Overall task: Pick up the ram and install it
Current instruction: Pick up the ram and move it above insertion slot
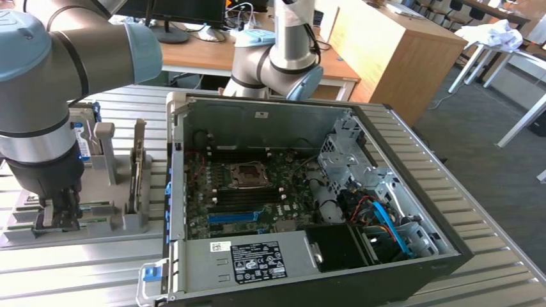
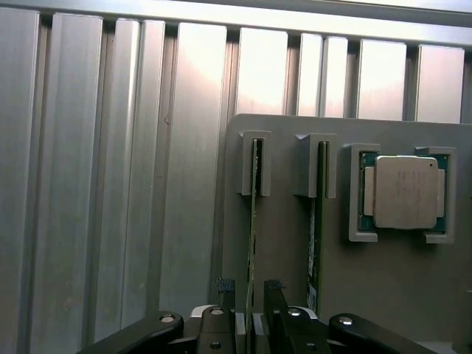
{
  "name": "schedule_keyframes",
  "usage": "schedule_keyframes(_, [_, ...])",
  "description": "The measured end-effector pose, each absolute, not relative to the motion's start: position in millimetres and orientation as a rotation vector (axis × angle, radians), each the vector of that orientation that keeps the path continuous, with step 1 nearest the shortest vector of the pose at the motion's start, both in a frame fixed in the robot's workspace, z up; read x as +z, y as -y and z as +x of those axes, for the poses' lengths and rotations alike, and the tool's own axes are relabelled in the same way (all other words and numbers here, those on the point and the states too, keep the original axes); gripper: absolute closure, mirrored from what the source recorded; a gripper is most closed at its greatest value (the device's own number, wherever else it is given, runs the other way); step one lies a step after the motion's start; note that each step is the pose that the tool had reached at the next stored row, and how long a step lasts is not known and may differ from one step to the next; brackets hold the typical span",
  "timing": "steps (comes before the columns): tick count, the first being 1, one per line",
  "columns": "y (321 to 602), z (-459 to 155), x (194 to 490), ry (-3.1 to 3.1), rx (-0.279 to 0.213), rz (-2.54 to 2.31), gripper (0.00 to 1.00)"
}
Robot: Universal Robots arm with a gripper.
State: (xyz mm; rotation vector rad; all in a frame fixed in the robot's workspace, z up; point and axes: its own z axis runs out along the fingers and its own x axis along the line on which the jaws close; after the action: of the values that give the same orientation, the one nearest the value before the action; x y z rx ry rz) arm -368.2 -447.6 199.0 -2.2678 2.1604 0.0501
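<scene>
At the exterior view's lower left the arm (image 1: 38, 121) reaches straight down over a grey holder (image 1: 128, 224) that sits on the ribbed metal table (image 1: 102, 268), just beside the open computer case (image 1: 375, 118). The gripper (image 1: 56, 216) is low over the holder's left part, well apart from the case. In the wrist view the gripper (image 2: 251, 291) straddles the ram (image 2: 254, 221), a thin green stick standing on edge in a slotted bracket of the holder, with one dark finger on each side of it. The claw stands part open: a little gap shows between each fingertip and the board, so it brackets the stick without clamping it, and the ram is seated in its slot. A second stick (image 2: 316, 214) stands on edge in the neighbouring bracket, parallel to the first and untouched. Beyond that one a square silvery processor chip (image 2: 405, 190) lies flat in its own corner brackets. In the exterior view the case lies on its side with its panel off, showing the motherboard (image 1: 256, 198) in the middle of the frame, with a bright blue slot strip (image 1: 232, 217) along its near edge.
</scene>
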Motion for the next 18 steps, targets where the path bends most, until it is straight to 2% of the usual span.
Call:
schedule_keyframes(8, [447.6, -368.2, 199.0, -2.16, 0.05, -2.268, 0.7])
schedule_keyframes(10, [447.6, -368.2, 198.9, -2.16, 0.05, -2.268, 0.72])
schedule_keyframes(11, [447.6, -368.2, 199.0, -2.16, 0.05, -2.268, 0.79])
schedule_keyframes(18, [447.6, -368.2, 198.9, -2.16, 0.05, -2.268, 0.79])
